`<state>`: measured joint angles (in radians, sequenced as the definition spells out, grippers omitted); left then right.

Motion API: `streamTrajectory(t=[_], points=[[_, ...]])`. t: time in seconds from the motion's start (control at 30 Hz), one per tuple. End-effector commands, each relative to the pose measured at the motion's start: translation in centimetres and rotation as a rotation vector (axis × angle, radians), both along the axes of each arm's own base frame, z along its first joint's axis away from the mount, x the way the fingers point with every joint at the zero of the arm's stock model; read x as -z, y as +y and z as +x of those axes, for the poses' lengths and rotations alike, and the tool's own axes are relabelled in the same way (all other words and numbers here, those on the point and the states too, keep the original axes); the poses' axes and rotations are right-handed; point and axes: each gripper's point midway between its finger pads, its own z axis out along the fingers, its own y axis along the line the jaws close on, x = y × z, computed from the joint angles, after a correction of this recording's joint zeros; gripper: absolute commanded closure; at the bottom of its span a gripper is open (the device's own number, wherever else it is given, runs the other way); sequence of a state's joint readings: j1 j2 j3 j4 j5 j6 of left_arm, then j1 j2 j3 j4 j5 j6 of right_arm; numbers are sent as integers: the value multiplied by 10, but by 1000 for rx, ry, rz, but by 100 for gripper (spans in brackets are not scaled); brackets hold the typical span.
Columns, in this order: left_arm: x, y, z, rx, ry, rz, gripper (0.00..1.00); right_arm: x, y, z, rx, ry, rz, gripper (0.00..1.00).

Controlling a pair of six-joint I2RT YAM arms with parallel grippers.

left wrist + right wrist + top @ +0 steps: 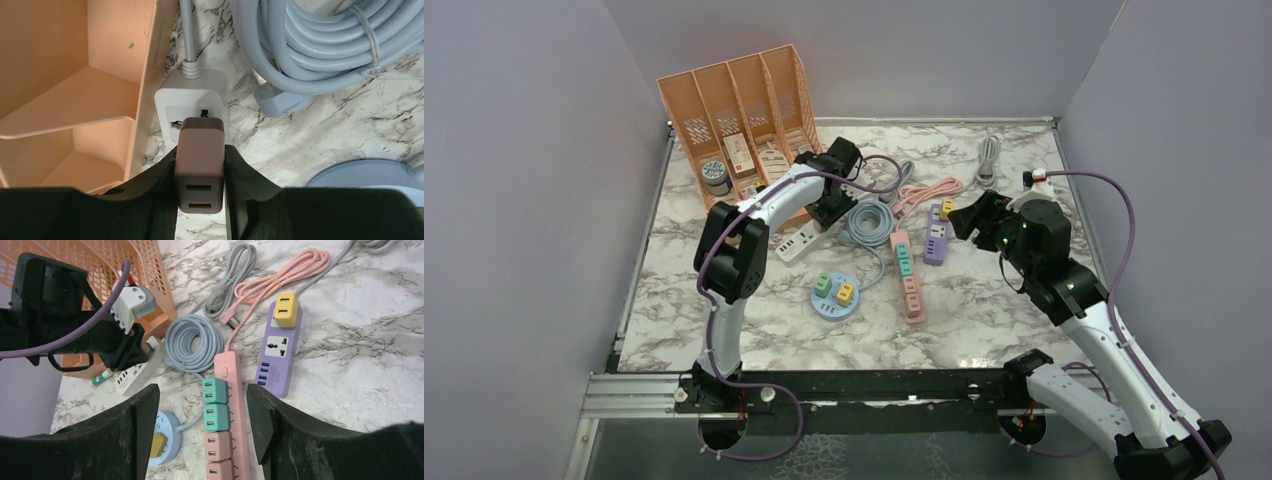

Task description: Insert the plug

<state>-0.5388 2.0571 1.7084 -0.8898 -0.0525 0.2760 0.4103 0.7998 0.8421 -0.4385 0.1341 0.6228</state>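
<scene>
Your left gripper (pixel 201 150) clamps the plug (pixel 200 172) over the white strip (pixel 192 92), flanked by the orange rack (pixel 65 100) and the cable coil (pixel 310 45). Your right gripper (pixel 201 396) gapes.

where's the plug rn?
Left wrist view: the plug is clamped in the left gripper, its tip at the white strip socket, beside the orange rack.

Left gripper (pixel 826 210) down at the far end of the white power strip (pixel 794 243), just beside the orange file rack (pixel 724 100). Right gripper (pixel 964 222) close to the purple power strip (pixel 936 242). Pink power strip (pixel 910 280) and round blue socket (pixel 836 297) lie between the arms.
</scene>
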Motion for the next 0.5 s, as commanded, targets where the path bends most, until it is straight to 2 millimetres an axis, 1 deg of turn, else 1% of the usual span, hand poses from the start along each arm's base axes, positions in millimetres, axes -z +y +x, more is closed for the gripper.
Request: streamTrajectory(t=[0.0,0.1,0.23,0.47], points=[[19,-5,-2,-27,62,3,100,4,-4,-1,10,4,-15,36],[33,-2,-7,-46,108,27,100,5,-3,-1,6,8,-13,36],[46,1,-12,-60,143,42,100,5,-4,-1,9,9,-17,36],[70,12,-22,-90,215,62,100,5,-6,-2,18,7,-19,36]])
